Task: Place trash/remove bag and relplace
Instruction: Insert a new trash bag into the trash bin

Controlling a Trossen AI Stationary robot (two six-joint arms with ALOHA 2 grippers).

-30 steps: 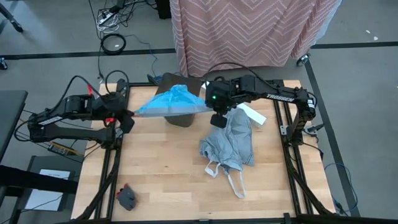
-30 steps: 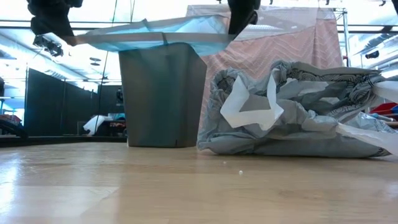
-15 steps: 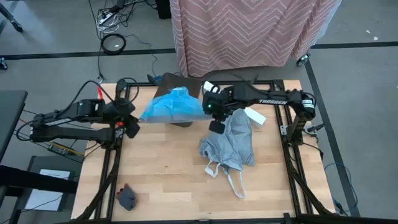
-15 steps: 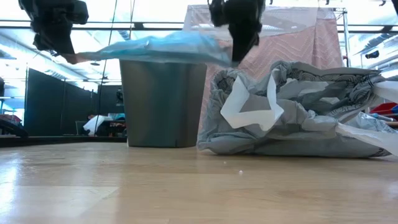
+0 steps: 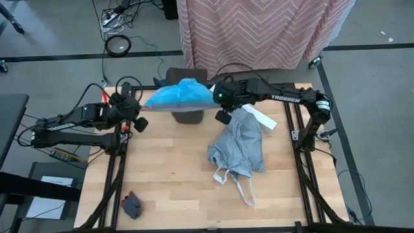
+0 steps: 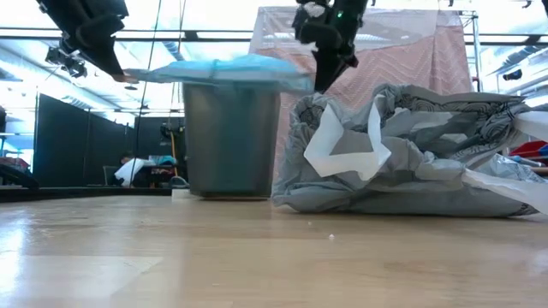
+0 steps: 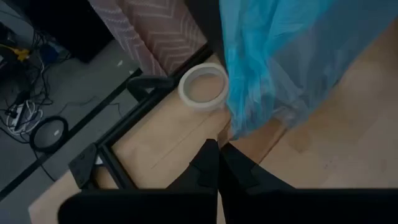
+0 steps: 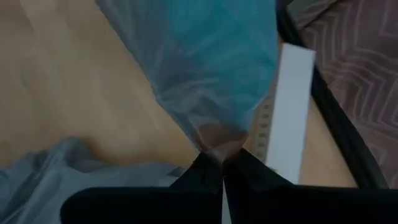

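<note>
Bright, even overhead light; soft shadows; blurred, dark wrist-view foregrounds.

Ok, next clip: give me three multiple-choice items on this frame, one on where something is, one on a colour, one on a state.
1. Where does the grey bag lie?
A. on the table, on the right arm's side of the bin
B. inside the bin
C. on the floor

2. What colour is the bag stretched over the bin?
A. black
B. turquoise-blue
C. red

3. How is the blue bag held?
A. by neither gripper
B. by the left gripper alone
C. by both grippers, one at each end

Answers:
1 A, the high view shows it crumpled on the wood beside the bin.
2 B, it shows in every view.
3 C, the left gripper and the right gripper each pinch an edge, as the wrist views show.
</note>
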